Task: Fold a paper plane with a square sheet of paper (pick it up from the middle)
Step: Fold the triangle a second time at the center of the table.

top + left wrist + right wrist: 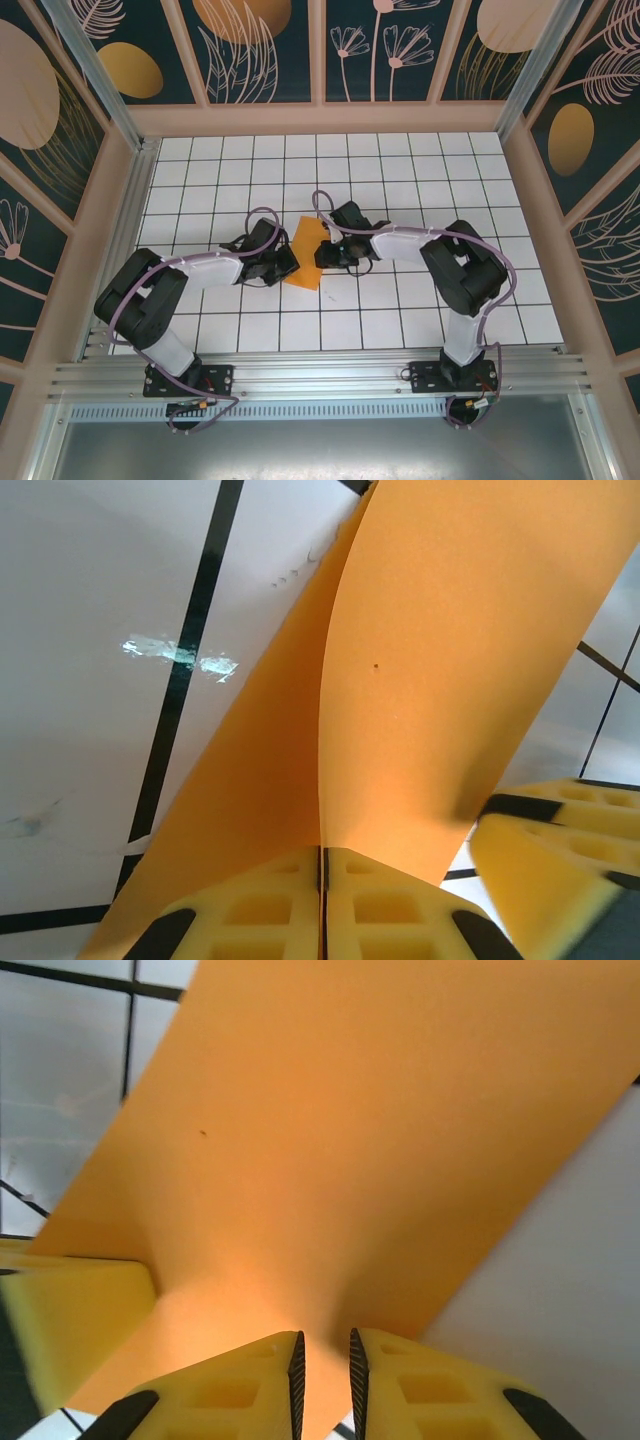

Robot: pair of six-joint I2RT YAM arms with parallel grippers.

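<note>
Where its two yellow foam fingers press flat together, the left gripper [322,852] pinches one edge of the thin orange sheet of paper [430,630], which curves up and away from the pads along a soft fold. Facing it from the other side, the right gripper [325,1338] has its jaws only narrowly parted, and the paper runs beneath the slim gap between them. Between the two wrists the sheet sits near the middle of the white tiled table with black grid lines [400,170].
</note>
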